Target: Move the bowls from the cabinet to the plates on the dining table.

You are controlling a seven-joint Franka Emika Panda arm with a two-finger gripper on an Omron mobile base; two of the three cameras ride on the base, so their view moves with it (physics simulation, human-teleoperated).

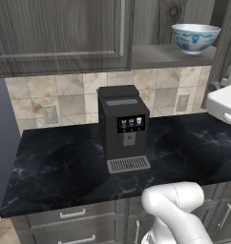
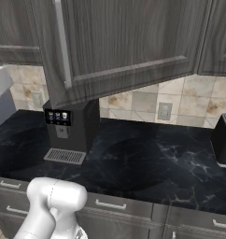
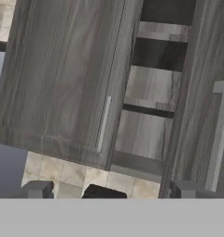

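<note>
Bowls remain to be moved: the white-and-blue bowl (image 1: 195,38) sits on the open cabinet (image 1: 60,33) shelf, gripper (image 3: 109,190) fully open, holding nothing.

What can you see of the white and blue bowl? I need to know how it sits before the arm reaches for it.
The white and blue bowl is round, glossy like ceramic, with a white inside and a blue pattern outside. It stands upright on the lowest shelf of the open cabinet, near the shelf's front edge. Nothing else touches it; it looks empty.
</note>
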